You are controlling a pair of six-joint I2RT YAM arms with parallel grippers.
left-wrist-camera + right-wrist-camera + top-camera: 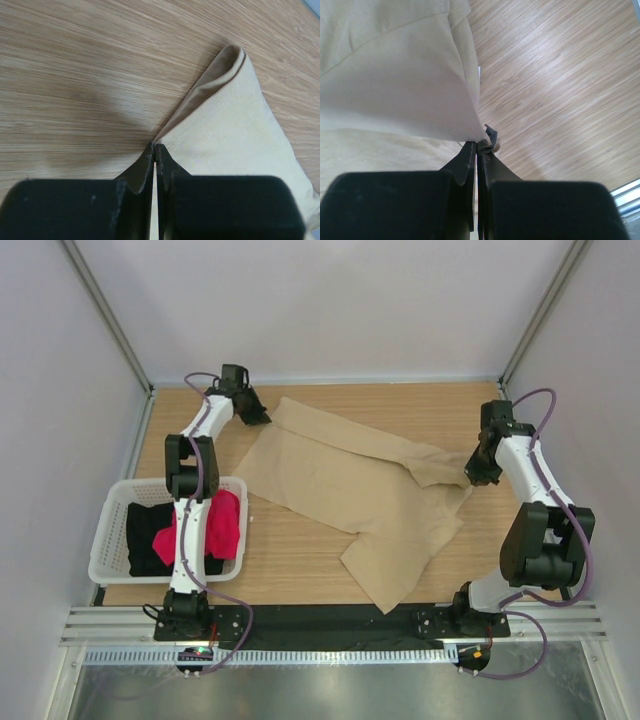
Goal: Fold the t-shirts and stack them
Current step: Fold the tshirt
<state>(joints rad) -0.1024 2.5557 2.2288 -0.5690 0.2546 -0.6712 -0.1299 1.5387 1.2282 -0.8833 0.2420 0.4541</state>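
Note:
The tan t-shirt (350,485) lies spread across the middle of the table, partly folded. My left gripper (254,412) is shut on its far left corner (220,130), low over the wood. My right gripper (477,472) is shut on the shirt's right edge (400,75), lifting the cloth a little. The red-pink t-shirt (212,525) and the black t-shirt (148,535) lie bunched in the basket at the left.
The white slotted basket (108,530) stands at the table's left edge, next to the left arm. Metal frame posts rise at the far corners. Bare wood (290,560) shows in front of the tan shirt.

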